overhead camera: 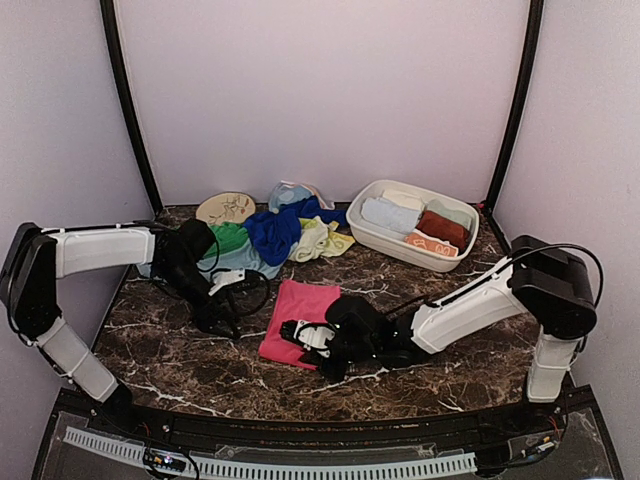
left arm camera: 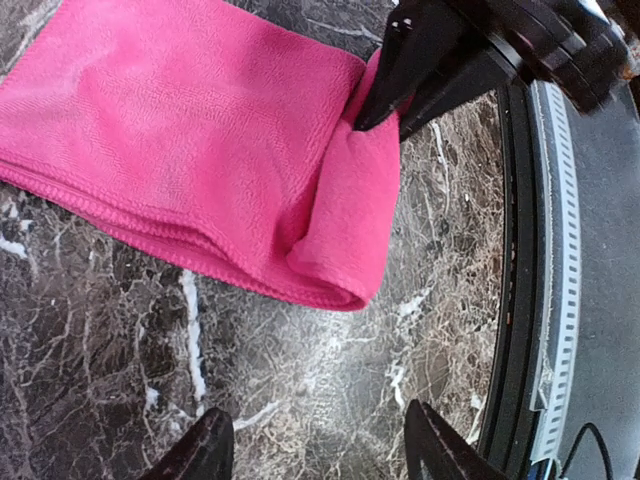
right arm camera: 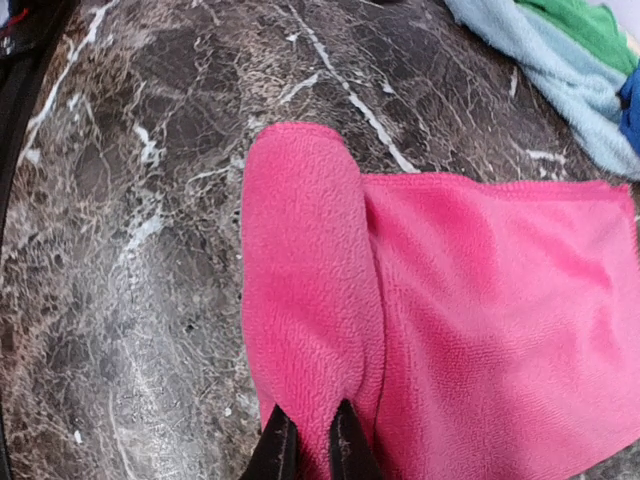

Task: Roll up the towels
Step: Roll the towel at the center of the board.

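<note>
Marble table [overhead camera: 420, 380], basin [overhead camera: 395, 247], disc [overhead camera: 226, 208].
The white oval basin stands at the dark, white-veined table's far right; the round tan patterned disc lies flat at far left.

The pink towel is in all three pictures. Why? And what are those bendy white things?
Those are robot arms: the left arm and the right arm, bolted to a marble table. One picture looks down from above; the other two come from cameras on the wrists. The right gripper pinches the folded-over edge of the pink towel. The left gripper hangs open nearby, holding nothing. Farther back lie a pile of loose towels, a tan disc and a white basin with rolled towels inside.
</note>
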Available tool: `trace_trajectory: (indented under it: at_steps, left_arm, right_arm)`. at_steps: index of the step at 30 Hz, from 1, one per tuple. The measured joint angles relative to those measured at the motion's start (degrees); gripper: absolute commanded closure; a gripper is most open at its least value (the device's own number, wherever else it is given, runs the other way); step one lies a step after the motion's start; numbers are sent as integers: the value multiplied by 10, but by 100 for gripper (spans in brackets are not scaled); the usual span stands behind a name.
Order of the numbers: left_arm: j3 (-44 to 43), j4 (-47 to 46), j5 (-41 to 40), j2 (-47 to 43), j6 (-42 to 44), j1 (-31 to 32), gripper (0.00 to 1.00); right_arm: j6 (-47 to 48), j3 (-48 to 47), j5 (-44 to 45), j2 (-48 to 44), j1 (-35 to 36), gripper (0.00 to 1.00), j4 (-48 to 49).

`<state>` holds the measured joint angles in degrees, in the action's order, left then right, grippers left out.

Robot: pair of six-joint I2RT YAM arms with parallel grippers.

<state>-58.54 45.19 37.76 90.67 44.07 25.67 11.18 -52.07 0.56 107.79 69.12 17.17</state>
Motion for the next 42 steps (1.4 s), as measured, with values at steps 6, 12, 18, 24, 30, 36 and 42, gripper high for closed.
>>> trace_trajectory:
  at_steps: [6, 12, 18, 24, 30, 36, 42]
  left_arm:
    - [40, -35, -52, -63, 17, 47, 40]
    - [49, -82, -124, -70, 32, 165, 39]
    - [15, -129, -175, -11, 50, 201, 43]
    - [9, -170, -202, 49, 58, 210, 43]
    - [3, -188, -217, 51, 59, 224, 45]
    - [-29, -176, -213, 51, 63, 236, 45]
    - [-29, -178, -220, 69, 68, 241, 52]
  right_arm:
    - [-114, -62, -168, 22, -86, 100, -76]
    - [-204, -121, -309, 75, -132, 100, -120]
    - [-259, -130, -376, 92, -151, 100, -122]
    - [-289, -130, -404, 99, -156, 100, -117]
    - [-302, -130, -419, 102, -162, 100, -116]
    - [-306, -130, -429, 104, -163, 100, -116]
    - [-307, -130, -432, 104, -163, 100, -116]
